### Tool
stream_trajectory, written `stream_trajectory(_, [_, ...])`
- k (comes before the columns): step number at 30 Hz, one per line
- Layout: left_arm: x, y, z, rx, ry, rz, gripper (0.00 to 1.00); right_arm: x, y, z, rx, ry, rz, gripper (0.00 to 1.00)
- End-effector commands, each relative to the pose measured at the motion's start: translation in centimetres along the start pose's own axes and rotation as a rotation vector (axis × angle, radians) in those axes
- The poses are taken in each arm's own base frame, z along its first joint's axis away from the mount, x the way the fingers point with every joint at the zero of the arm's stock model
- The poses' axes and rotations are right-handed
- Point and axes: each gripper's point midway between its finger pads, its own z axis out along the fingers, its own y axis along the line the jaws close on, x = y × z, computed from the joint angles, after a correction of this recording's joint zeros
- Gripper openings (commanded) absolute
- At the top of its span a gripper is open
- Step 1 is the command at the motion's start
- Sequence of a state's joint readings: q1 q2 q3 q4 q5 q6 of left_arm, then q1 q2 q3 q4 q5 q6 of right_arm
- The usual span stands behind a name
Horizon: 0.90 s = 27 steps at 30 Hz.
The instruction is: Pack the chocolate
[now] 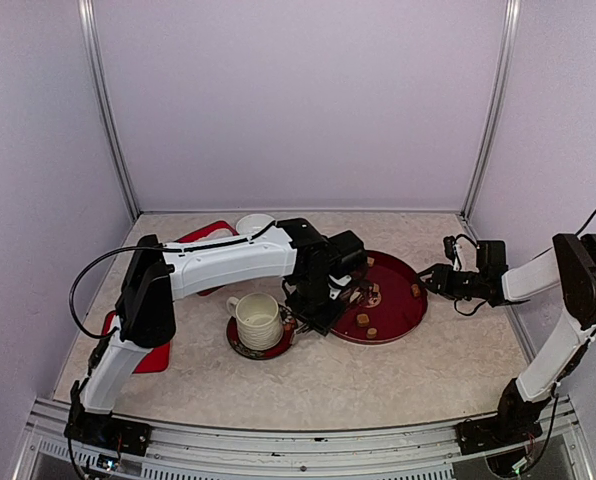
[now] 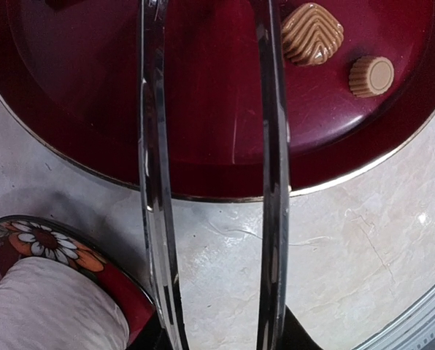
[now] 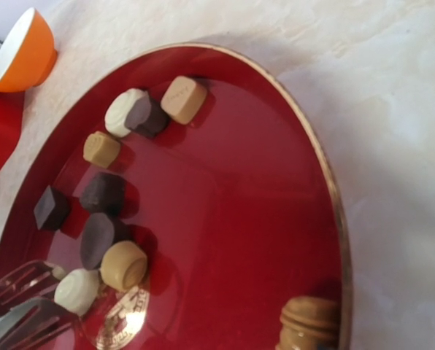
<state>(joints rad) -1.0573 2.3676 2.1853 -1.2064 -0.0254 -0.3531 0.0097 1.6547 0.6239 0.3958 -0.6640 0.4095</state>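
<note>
Chocolate pieces (image 3: 122, 266) lie on the red plate (image 3: 276, 182); left tool (image 2: 221, 337) is clamped on tongs (image 2: 153, 182) reaching over it, probably to pick one. Right tool (image 1: 433, 280) is near its rim: apart or together, I cannot tell.

plate (image 3: 290, 182): dark red, gold rim | chocolate (image 3: 122, 266): brown, tan, white | saucer (image 2: 42, 240): floral | tongs (image 2: 153, 182): silver

Soft, even light, a bit dim. Glare streaks on the red plate (image 3: 276, 182), the tongs (image 2: 155, 182) are blurry up close, and the chocolate (image 3: 185, 98) casts soft shadows.
</note>
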Motion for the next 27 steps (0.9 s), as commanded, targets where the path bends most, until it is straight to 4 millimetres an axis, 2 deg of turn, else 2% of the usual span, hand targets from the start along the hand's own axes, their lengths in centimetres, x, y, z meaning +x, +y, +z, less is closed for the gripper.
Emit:
stream_trajectory(1, [-0.2, 0.2, 0.2, -0.016, 0.004, -0.009, 0.33, -0.4, 0.1, -0.2, -0.015, -0.019, -0.009, 0.55])
stream_trajectory(9, [-0.1, 0.5, 0.3, -0.032, 0.006, -0.010, 0.31, -0.3, -0.1, -0.3, -0.017, -0.021, -0.007, 0.55])
stream_trajectory(14, [0.0, -0.1, 0.1, -0.039, 0.005, 0.009, 0.34, -0.1, -0.1, -0.3, -0.022, -0.018, -0.004, 0.56])
stream_trajectory(27, [1.0, 0.1, 1.2, -0.120, 0.038, 0.008, 0.32, -0.3, 0.1, -0.4, -0.034, -0.026, -0.004, 0.56])
